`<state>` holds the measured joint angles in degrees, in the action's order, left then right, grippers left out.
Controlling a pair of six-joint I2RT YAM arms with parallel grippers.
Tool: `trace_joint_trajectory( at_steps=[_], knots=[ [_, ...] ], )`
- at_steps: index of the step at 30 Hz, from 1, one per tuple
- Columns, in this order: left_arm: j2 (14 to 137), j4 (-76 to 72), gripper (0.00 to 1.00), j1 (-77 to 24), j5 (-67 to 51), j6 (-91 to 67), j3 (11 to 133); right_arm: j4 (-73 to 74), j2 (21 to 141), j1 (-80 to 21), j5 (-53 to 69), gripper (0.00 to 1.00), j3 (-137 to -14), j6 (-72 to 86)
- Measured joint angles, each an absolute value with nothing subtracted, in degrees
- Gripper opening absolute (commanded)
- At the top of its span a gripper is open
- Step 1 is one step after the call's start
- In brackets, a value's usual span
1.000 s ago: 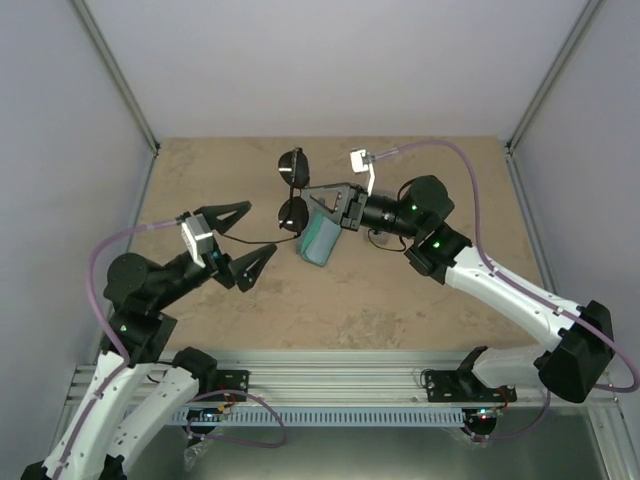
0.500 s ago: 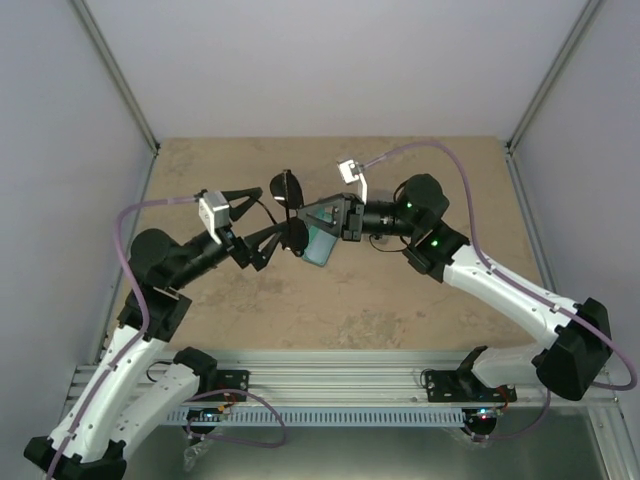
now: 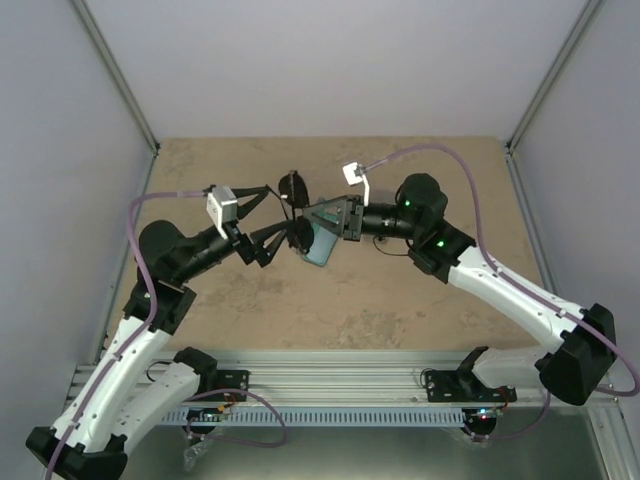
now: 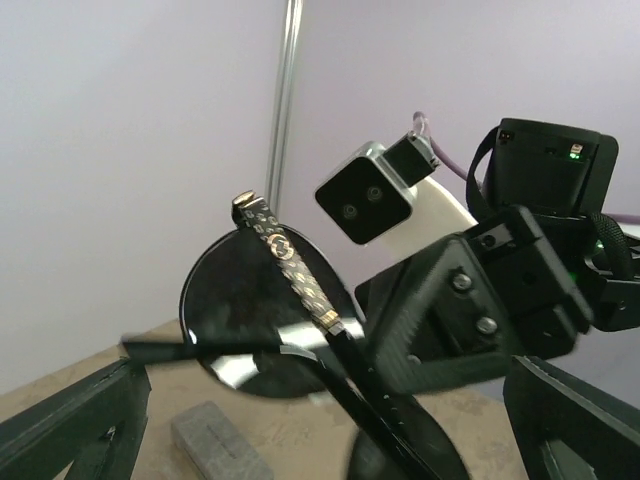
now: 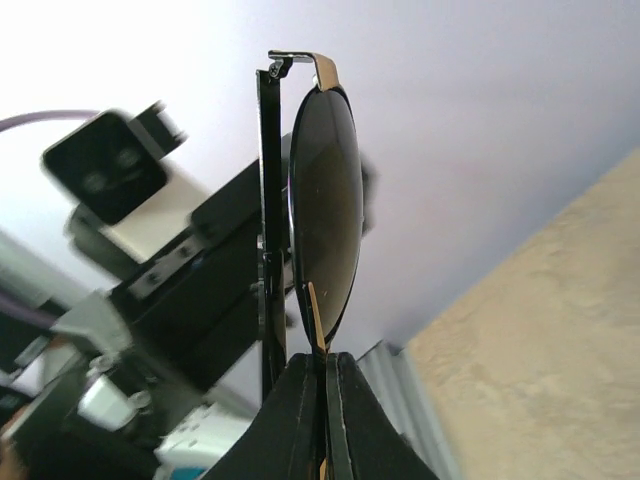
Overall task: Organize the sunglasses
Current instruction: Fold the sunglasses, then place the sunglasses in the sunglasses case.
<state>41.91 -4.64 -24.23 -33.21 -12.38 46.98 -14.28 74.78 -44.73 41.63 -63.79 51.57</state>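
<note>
The black sunglasses point(image 3: 293, 186) with oval lenses hang in the air above the table's middle. My right gripper point(image 3: 304, 214) is shut on their bridge; in the right wrist view its closed fingertips point(image 5: 322, 385) pinch the frame below the upright lens point(image 5: 325, 200). My left gripper point(image 3: 283, 210) is open, its two fingers either side of the glasses from the left. In the left wrist view a lens point(image 4: 245, 320) and a patterned arm point(image 4: 292, 272) lie between the open fingers point(image 4: 80, 420). The red-framed pair is out of view.
A blue-grey case point(image 3: 321, 245) lies on the tan table point(image 3: 400, 300) under the right gripper. A grey case point(image 4: 210, 442) shows on the table in the left wrist view. Grey walls and metal posts enclose the table on three sides.
My left arm has swung right and forward, bringing its open fingers around the sunglasses. My right gripper has kept hold and shifted the glasses slightly.
</note>
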Motion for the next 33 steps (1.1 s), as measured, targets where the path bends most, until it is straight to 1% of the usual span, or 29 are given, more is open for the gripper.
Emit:
trace_joint_trajectory(
  at_steps=[7,11,13,17,23,28,33],
  knots=[
    [40.10,-2.44,0.99,-24.23,-28.03,-12.71,46.83,-9.91,72.25,-38.70,32.05,0.00,-60.31,49.45],
    [42.11,-1.67,0.99,-24.23,-23.31,-14.96,46.74,-7.20,72.97,-35.83,27.59,0.01,-59.46,45.67],
    [44.84,-1.54,0.99,-24.23,-21.37,-16.64,46.74,-6.83,73.60,-34.41,26.06,0.00,-59.22,43.31],
    [54.37,-0.27,0.99,-24.23,-17.32,-20.91,46.89,-6.76,76.20,-30.44,24.58,0.01,-58.67,39.59],
    [71.48,2.02,0.99,-24.16,-13.67,-24.62,47.97,-5.13,83.55,-26.20,24.91,0.01,-57.06,40.88],
    [79.96,-0.10,0.99,-24.10,-12.29,-25.61,48.82,-1.87,91.00,-26.17,26.57,0.01,-57.01,44.62],
    [85.23,-3.16,0.99,-24.08,-12.53,-25.85,48.82,-1.56,96.53,-26.15,28.62,0.01,-57.01,48.80]
  ],
)
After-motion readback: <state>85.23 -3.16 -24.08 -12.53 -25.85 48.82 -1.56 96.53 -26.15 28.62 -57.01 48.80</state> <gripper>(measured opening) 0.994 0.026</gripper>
